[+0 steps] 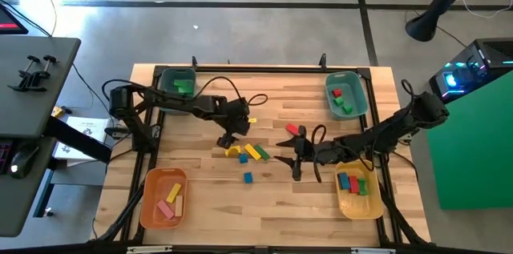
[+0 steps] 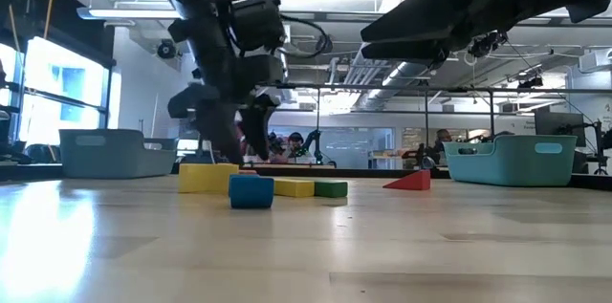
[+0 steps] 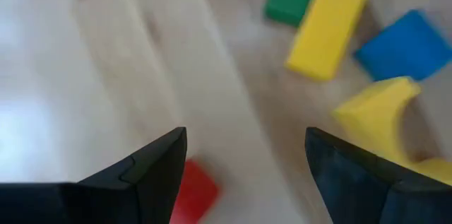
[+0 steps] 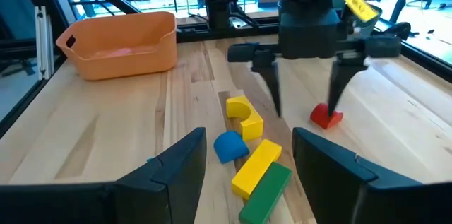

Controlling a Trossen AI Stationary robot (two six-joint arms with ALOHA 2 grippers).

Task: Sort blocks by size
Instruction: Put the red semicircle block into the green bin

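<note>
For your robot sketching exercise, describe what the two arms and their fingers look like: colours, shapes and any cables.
Both arms are dark, near black, built of jointed tubular segments. Black cables loop loosely along the left arm and the right arm. The left gripper has a blocky body with a crossbar and two thin, tapering fingers. The right gripper has similar dark, pointed, wedge-shaped fingers.

The high view looks straight down on the whole desk [image 1: 264, 198]. The low view skims its surface level. Both wrist views sit close, sharing the yellow arch [image 3: 385, 121] at the right edge in the left one, near centre in the right one.
</note>
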